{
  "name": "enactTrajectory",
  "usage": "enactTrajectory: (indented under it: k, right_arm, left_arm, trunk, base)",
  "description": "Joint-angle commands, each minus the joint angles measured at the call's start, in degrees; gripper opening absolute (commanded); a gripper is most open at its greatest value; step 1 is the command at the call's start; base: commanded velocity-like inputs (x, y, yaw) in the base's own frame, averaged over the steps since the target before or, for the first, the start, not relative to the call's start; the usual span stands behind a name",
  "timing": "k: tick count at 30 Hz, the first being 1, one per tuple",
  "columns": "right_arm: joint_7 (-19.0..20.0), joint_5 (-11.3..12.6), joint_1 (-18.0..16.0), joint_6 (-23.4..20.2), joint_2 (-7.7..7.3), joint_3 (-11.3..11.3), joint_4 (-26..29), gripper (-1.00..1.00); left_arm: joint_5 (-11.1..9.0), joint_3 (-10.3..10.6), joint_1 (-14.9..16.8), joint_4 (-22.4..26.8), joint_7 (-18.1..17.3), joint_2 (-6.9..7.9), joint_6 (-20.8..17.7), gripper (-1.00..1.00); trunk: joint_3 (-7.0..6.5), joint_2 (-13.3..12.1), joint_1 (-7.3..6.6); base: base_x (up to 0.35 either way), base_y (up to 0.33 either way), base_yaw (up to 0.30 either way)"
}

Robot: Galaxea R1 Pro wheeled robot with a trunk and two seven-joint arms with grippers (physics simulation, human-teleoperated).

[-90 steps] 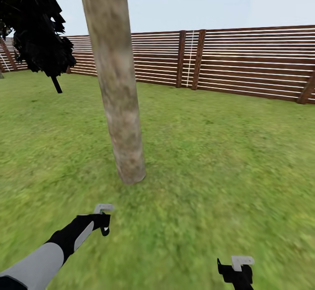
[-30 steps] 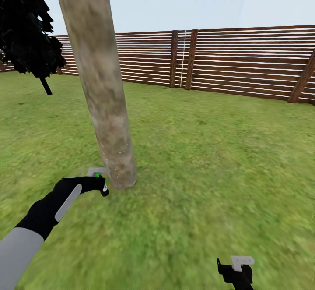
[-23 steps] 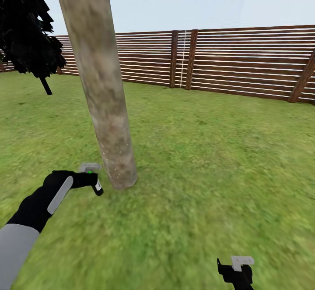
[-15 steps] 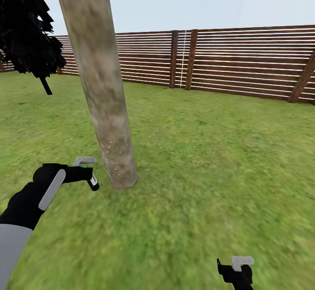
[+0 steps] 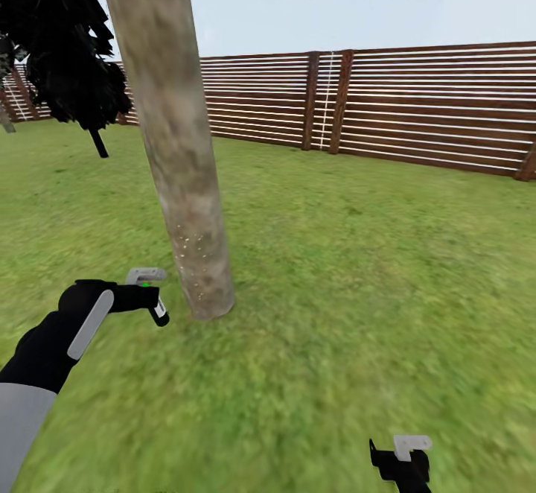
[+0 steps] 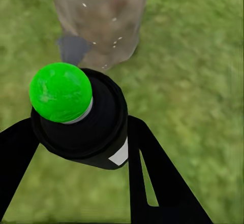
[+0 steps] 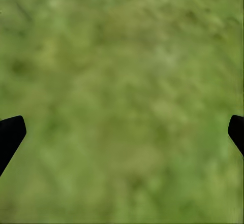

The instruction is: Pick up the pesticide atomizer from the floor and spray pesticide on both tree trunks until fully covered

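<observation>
Your left gripper [image 5: 152, 301] has hardly moved over the last second: it hangs just beside the foot of the trunk with a little grass between; the whole scene has also slid slightly in the head view, so the camera turned, not the garden. The pale specks on the lower trunk [image 6: 104, 16] have spread a little higher than they were a second ago; I judge that spray is landing, but only on a low band, with most of the trunk above bare, and the second tree untouched as far as these views tell.

The pesticide atomizer [image 6: 79, 115] is pinched between the left gripper's two black fingers [image 6: 152, 173], held off the floor [image 5: 357, 292] near the trunk's base; its dark body runs lengthwise along the wrist camera's line of sight, the green cap [image 6: 61, 93] facing the camera; in the head view the gripper's grey piece [image 5: 145, 275] lies level and reaches toward the trunk.

Your right gripper [image 5: 403, 457] hangs low over the grass, well apart from the tree; its fingertips [image 7: 11, 132] stand spread wide with nothing between them.
</observation>
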State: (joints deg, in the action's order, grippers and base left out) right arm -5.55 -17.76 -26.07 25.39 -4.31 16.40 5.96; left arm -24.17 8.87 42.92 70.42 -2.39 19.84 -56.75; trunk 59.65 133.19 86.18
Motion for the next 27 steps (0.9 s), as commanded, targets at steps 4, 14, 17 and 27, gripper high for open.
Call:
enactTrajectory:
  k: [4, 14, 17, 27]
  right_arm:
    - [-0.3, -0.6, 0.0, 0.2, 0.0, 0.3, -0.1, 1.0]
    - [-0.4, -0.7, 0.0, 0.2, 0.0, 0.3, -0.1, 1.0]
    - [-0.4, -0.7, 0.0, 0.2, 0.0, 0.3, -0.1, 1.0]
    - [-0.4, -0.7, 0.0, 0.2, 0.0, 0.3, -0.1, 1.0]
  left_arm:
    - [0.8, 0.1, 0.1, -0.5, -0.1, 0.02, -0.1, -1.0]
    - [5.1, -0.1, 0.1, -6.3, 0.4, -0.07, 0.1, -1.0]
    - [5.1, -0.2, 0.1, -6.4, 0.4, -0.07, 0.1, -1.0]
    - [5.1, -0.2, 0.1, -6.4, 0.5, -0.13, 0.2, -1.0]
  trunk:
    - [0.05, 0.0, 0.0]
    - [0.05, 0.0, 0.0]
    - [0.05, 0.0, 0.0]
    - [0.05, 0.0, 0.0]
  base:
    - [0.093, -0.273, 0.274]
    - [0.107, -0.273, 0.059]
    - [0.012, -0.274, 0.249]
    - [0.081, -0.263, 0.178]
